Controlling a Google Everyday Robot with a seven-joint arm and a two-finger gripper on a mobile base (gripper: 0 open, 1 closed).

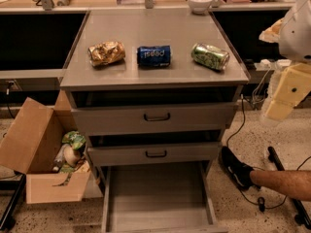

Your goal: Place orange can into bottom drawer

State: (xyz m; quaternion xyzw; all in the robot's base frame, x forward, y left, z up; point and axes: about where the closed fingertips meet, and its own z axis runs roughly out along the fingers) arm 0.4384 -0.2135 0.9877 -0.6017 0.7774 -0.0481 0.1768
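The crumpled gold-orange metal can (pixel 106 53) lies on its side, upper left on the grey desk (pixel 155 30). The grey bottom drawer (pixel 158 193) stands open, bottom centre. The cream claw (pixel 287 97) hangs at the right edge, well apart from the can; it is open.

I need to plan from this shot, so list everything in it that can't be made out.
All in the camera view:
1. The bottom drawer: its front end is cut off by the lower edge.
2. The tool, right of the cabinet, is blurred; its arm runs off the right edge.
3. The orange can is crumpled; no label is legible.
4. The cardboard box: its wall hides part of the contents.
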